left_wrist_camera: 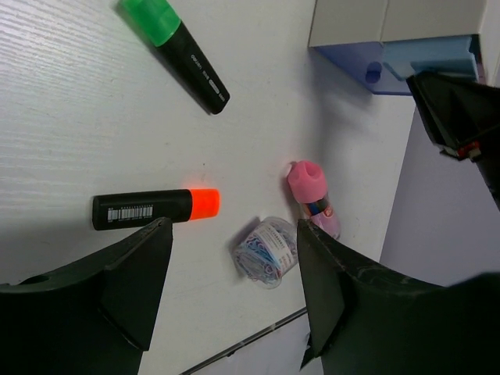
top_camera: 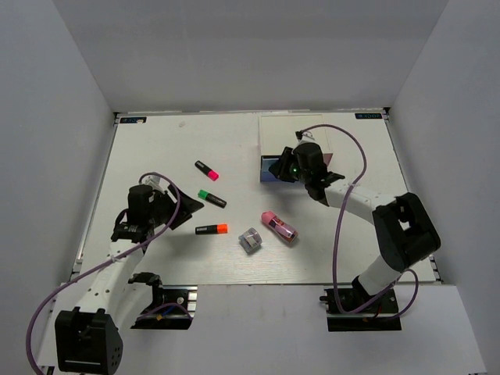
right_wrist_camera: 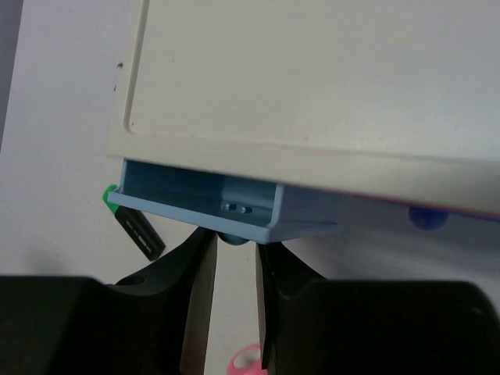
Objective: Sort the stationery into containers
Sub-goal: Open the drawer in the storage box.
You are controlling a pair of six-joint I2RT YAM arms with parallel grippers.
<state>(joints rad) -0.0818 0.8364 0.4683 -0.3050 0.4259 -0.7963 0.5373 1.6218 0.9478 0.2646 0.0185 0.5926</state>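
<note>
Stationery lies loose on the white table point(top_camera: 156, 141), all of it outside the small white-topped drawer box point(top_camera: 283, 133). We see the short black highlighter with pink cap point(top_camera: 207, 170) farthest from our bases. The black highlighter with green cap point(top_camera: 212, 198) lies nearer, and the black highlighter with orange cap point(top_camera: 212, 229) is closest to our left gripper point(top_camera: 187, 209). The small grey-silver block point(top_camera: 250, 239) and the pink rounded oblong gadget point(top_camera: 279, 226) lie near each other, to the right of the orange one. Our left gripper hangs above the table with jaws spread wide and holds nothing. Our right gripper point(right_wrist_camera: 234, 254) is at the box. Its jaws are pressed on the round knob point(right_wrist_camera: 233, 238) of the small light-blue drawer point(right_wrist_camera: 195, 199), which stands partly pulled out.
</note>
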